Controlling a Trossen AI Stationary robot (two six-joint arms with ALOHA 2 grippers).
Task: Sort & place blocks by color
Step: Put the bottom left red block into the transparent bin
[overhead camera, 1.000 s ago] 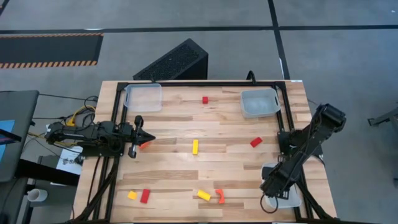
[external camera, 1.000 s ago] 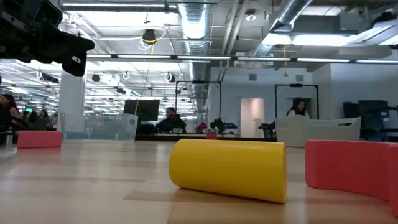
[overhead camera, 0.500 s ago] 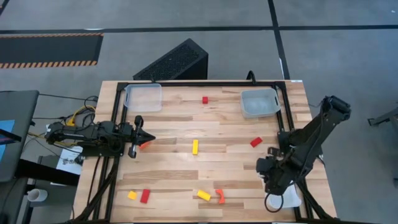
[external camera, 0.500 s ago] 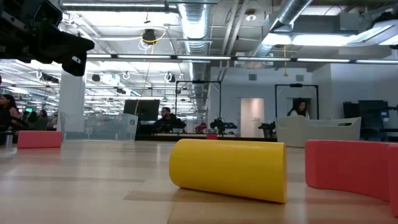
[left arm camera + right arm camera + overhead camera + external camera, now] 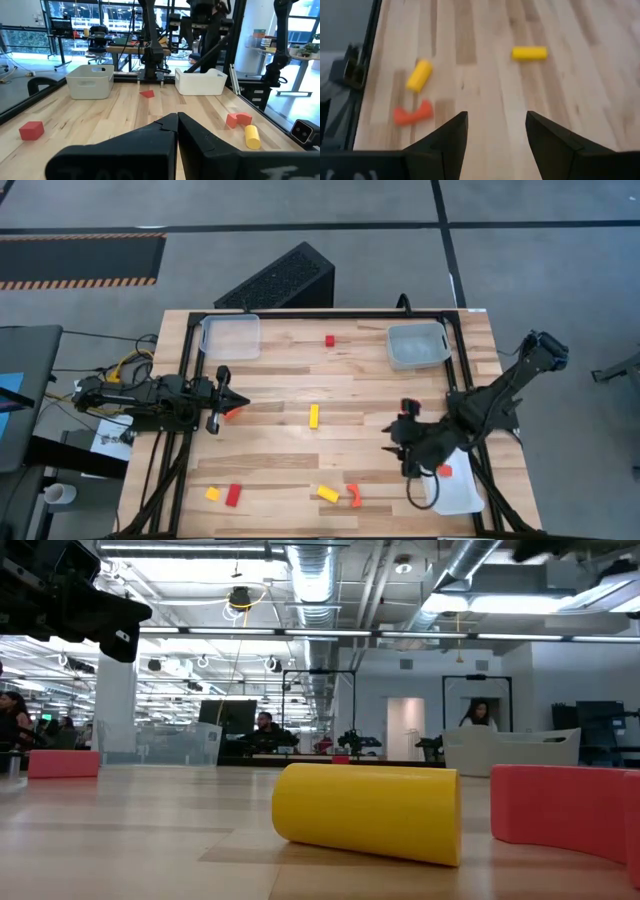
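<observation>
Small blocks lie scattered on the wooden table: a red one at the far middle, a yellow bar in the centre, and a yellow block and a red one at the near left. A yellow cylinder and an orange curved piece lie near the front edge. Another red block lies by my right arm. An orange block lies in the near right tray. My right gripper hangs open above the table right of centre, slanting down, with nothing between its fingers. My left gripper rests shut at the left, above an orange block.
Two more pale trays stand at the far edge, one on the left and one on the right. A black frame borders the table. The room with people shows beyond the far edge in the low view.
My right gripper has risen from over the near right tray and swung toward the table's left, tipping from pointing down to slanting. Its fingers have stayed open. The orange block in that tray, covered by the arm before, now shows.
</observation>
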